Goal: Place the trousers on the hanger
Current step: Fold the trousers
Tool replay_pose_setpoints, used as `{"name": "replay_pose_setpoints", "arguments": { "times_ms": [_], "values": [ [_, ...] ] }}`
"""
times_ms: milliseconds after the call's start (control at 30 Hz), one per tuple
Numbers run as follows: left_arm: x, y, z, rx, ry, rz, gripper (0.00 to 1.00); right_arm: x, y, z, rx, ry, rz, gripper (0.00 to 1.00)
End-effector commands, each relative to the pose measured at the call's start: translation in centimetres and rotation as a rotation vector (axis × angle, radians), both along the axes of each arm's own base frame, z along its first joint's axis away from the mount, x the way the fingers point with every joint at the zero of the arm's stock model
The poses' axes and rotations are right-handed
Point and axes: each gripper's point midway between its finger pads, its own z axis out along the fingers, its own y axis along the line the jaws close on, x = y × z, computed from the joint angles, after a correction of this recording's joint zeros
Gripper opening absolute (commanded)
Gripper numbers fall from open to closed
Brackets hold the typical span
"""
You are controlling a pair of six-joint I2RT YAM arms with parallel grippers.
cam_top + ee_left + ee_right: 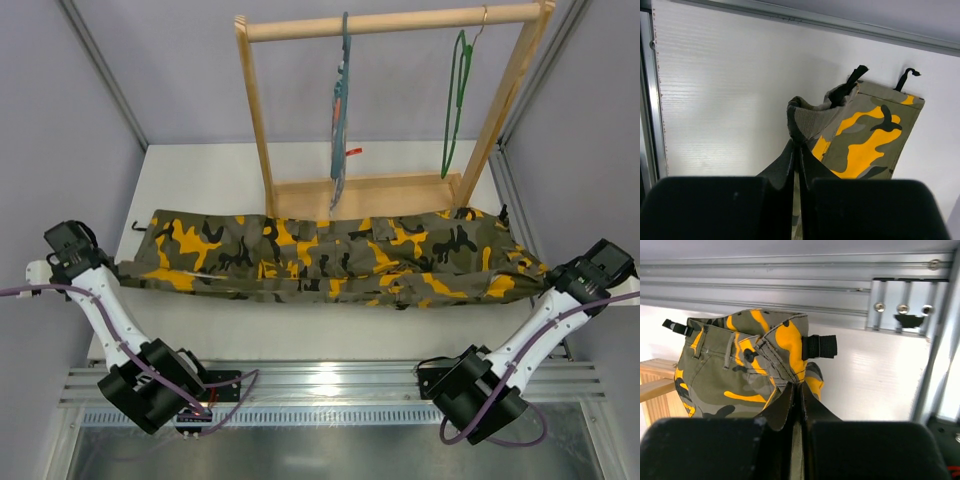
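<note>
The camouflage trousers (330,258) lie stretched left to right across the white table, in front of the wooden rack. My left gripper (112,268) is shut on the trousers' left end; in the left wrist view the fingers (785,160) pinch a bunched grey-green hem of the trousers (865,145). My right gripper (545,282) is shut on the right end, and the right wrist view has its fingers (787,402) clamped on the waistband of the trousers (730,375). The green wire hanger (456,105) hangs from the rack's top bar at the right, apart from both grippers.
A wooden rack (390,195) stands behind the trousers, its base touching their far edge. A blue-grey hanger with a striped cloth (340,110) hangs at its middle. Grey walls and metal frame rails (790,285) close in both sides.
</note>
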Motion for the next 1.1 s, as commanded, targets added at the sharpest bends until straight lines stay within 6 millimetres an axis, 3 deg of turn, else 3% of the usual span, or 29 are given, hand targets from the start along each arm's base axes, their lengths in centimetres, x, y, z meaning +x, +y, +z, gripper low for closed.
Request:
{"name": "replay_pose_setpoints", "arguments": {
  "times_ms": [0, 67, 167, 333, 400, 533, 633, 733, 800, 867, 1067],
  "values": [
    [-0.3, 1.1, 2.1, 0.054, -0.027, 0.045, 0.0, -3.1, -1.0, 3.5, -0.12, 0.069, -0.107, 0.04],
    [-0.3, 0.8, 2.2, 0.049, -0.037, 0.043, 0.0, -4.3, -1.2, 5.4, -0.177, 0.082, -0.147, 0.04],
    [-0.6, 0.8, 2.5, 0.054, -0.031, 0.045, 0.0, -5.8, -0.9, 6.8, -0.209, 0.13, -0.178, 0.04],
    [-1.5, 0.4, 3.0, 0.043, 0.013, 0.046, 0.0, -10.2, -0.8, 9.4, -0.335, 0.276, -0.311, 0.04],
    [-1.7, 0.4, 3.3, 0.051, 0.012, 0.051, 0.0, -11.5, -0.9, 9.6, -0.377, 0.324, -0.352, 0.04],
    [-2.4, 0.7, 3.9, 0.077, 0.065, 0.062, 0.0, -12.5, -0.6, 9.4, -0.429, 0.366, -0.363, 0.04],
    [-2.2, 1.5, 5.4, 0.111, 0.094, 0.07, 0.0, -12.7, -0.8, 9.5, -0.47, 0.391, -0.361, 0.04],
    [-1.3, 2.8, 6.7, 0.135, 0.113, 0.067, 0.0, -10.9, -1.4, 10.1, -0.496, 0.37, -0.294, 0.04],
    [0.5, 3.2, 6.7, 0.129, 0.087, 0.018, 0.0, -8.0, -1.8, 9.8, -0.483, 0.313, -0.187, 0.04],
    [2.8, 3.8, 5.7, 0.107, 0.071, -0.052, 0.0, -4.1, -2.2, 8.5, -0.439, 0.28, -0.021, 0.04],
    [7.4, 4.9, 2.7, 0.045, 0.059, -0.171, 0.0, 1.1, -3.6, 8.0, -0.384, 0.197, 0.068, 0.04]
  ]
}}
